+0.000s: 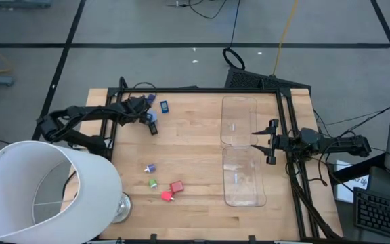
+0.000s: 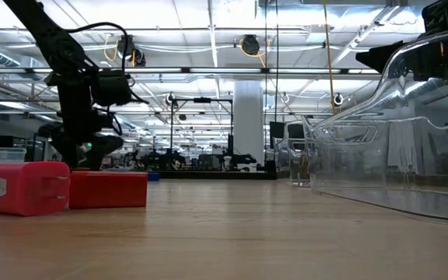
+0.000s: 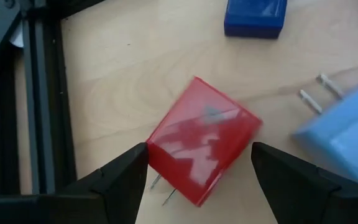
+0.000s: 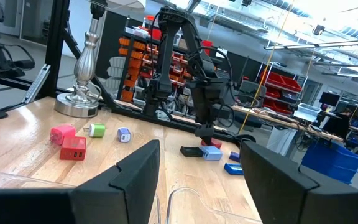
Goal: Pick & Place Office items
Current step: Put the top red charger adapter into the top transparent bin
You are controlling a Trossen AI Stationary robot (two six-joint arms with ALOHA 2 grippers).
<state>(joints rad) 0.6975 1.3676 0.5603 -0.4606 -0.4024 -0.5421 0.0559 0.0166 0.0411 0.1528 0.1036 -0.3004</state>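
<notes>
My left gripper [image 1: 149, 116] is open, low over the table's far left part. In the left wrist view its fingers stand on either side of a red block with metal prongs [image 3: 201, 149], which looks blurred; whether they touch it I cannot tell. A dark blue block [image 3: 253, 15] and a light blue pronged block [image 3: 347, 134] lie close by. A black piece [image 1: 153, 127] lies beside the gripper. Nearer the front lie a light blue-purple piece [image 1: 150, 167], a green one [image 1: 153, 183] and two red ones [image 1: 176, 186]. My right gripper [image 1: 271, 142] waits open at the clear tray's right edge.
The clear plastic tray [image 1: 239, 152] runs near to far along the table's right part. A big white lampshade [image 1: 39, 193] on a silver lamp base [image 4: 82, 93] fills the near left corner. A black frame rail [image 1: 202, 90] borders the table's far edge. Bare wood lies mid-table.
</notes>
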